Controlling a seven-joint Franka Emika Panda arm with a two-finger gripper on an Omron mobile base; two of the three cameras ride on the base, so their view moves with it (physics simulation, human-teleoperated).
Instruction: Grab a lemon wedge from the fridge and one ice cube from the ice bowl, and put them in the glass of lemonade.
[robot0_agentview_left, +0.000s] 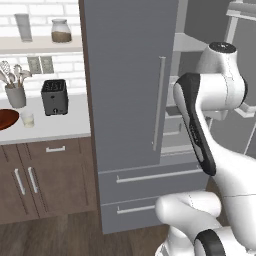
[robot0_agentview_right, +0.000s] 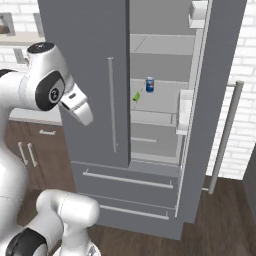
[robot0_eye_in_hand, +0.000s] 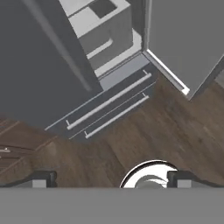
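Note:
The grey fridge (robot0_agentview_left: 125, 75) stands with its left door shut and its right door (robot0_agentview_right: 210, 100) swung open. On a pale middle shelf lies the tiny yellow-green lemon wedge (robot0_agentview_right: 136, 96). At the left end of the counter sit the reddish-brown ice bowl (robot0_agentview_left: 7, 120), cut off by the frame edge, and beside it the small glass of lemonade (robot0_agentview_left: 27, 119). The ice cube is out of view. My gripper (robot0_eye_in_hand: 111, 179) is open and empty, well above the floor. It looks down at the fridge drawers (robot0_eye_in_hand: 109, 103) and the wooden floor.
A blue can (robot0_agentview_right: 149, 84) stands on the shelf just right of the wedge. A black toaster (robot0_agentview_left: 54, 97) and a grey utensil cup (robot0_agentview_left: 15, 95) sit on the counter. The open door's long handle (robot0_agentview_right: 224, 137) juts out at the right.

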